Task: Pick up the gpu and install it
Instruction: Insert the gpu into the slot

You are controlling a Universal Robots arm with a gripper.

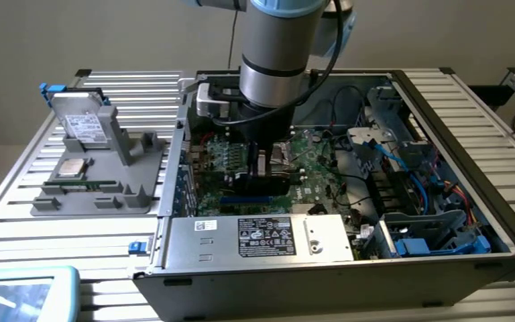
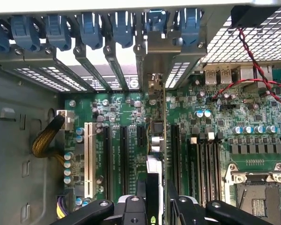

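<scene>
Gripper: the gripper is clenched on the gpu, with a black finger pressed against each flat face.
Gpu, position: it is held inside the open case, just over the motherboard. In the exterior view it shows as a dark block under the arm.
Gpu, attitude: it stands on edge, flat faces upright, and is seen from its top edge.
Gpu, long axis: it runs parallel to the expansion slots, from the fingers away toward the case's rear wall.
Gpu, pointing: the silver bracket end leads, close to the rear slot openings. I cannot tell whether it touches them.
Gpu, seating: the lower edge is hidden, so I cannot tell whether it is in a slot.
Slots beside it: a black slot lies near on one side and a white slot beyond that. The memory slots lie on the other side.
Rear wall: a row of blue latches sits above the slot covers.
Case front: the power supply with its label.
Outside the case: a grey fixture tray sits on the table at the exterior view's left, with a hard drive standing in it.
</scene>
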